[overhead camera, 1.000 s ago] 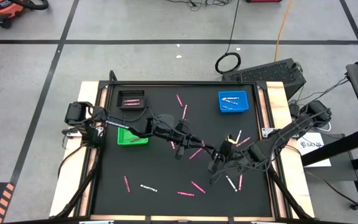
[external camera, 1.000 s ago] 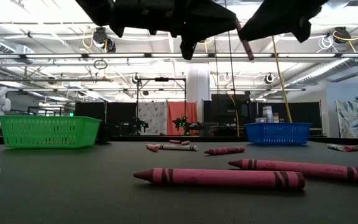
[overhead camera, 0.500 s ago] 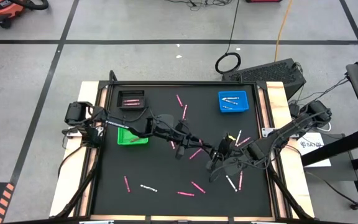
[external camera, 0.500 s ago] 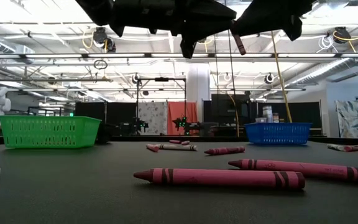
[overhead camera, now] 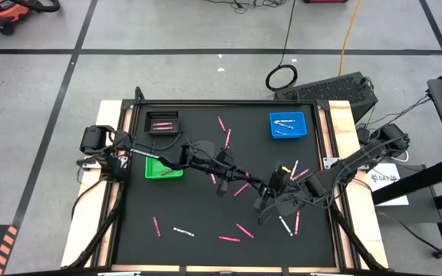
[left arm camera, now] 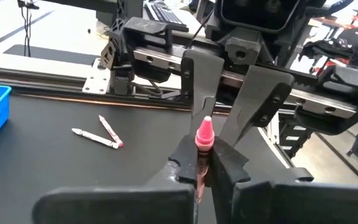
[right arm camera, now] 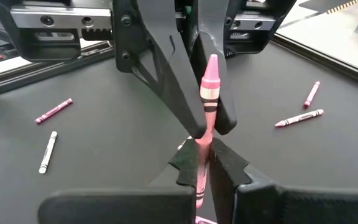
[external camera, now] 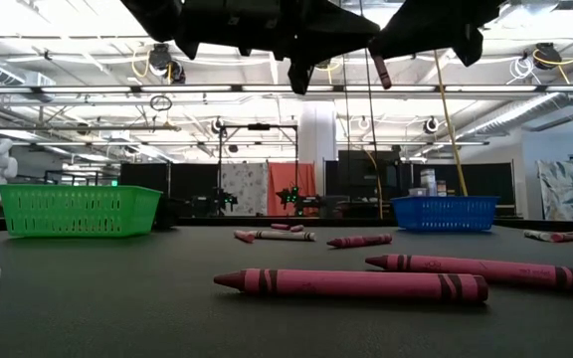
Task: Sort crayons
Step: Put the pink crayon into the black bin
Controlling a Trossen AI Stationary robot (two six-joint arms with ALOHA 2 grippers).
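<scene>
From above, the left gripper point(overhead camera: 255, 183) and the right gripper point(overhead camera: 272, 193) are seen tip to tip over the middle of the table point(overhead camera: 198, 245). Loose crayons point(overhead camera: 244, 230) are scattered around them, and the blue tray point(overhead camera: 288, 124) lies well beyond them. At table level, a pink crayon point(external camera: 379, 70) is seen hanging tilted under the dark grippers, high above the crayons lying on the table and clear of the green tray point(external camera: 78, 210). In the left wrist view, the left gripper's fingers point(left arm camera: 224, 163) are clamped on the pink crayon point(left arm camera: 204, 134), its tip reaching towards the right gripper just ahead. In the right wrist view, the right gripper's fingers point(right arm camera: 229, 165) are clenched on the pink crayon point(right arm camera: 209, 87), whose far part is enclosed by the left gripper's fingers.
</scene>
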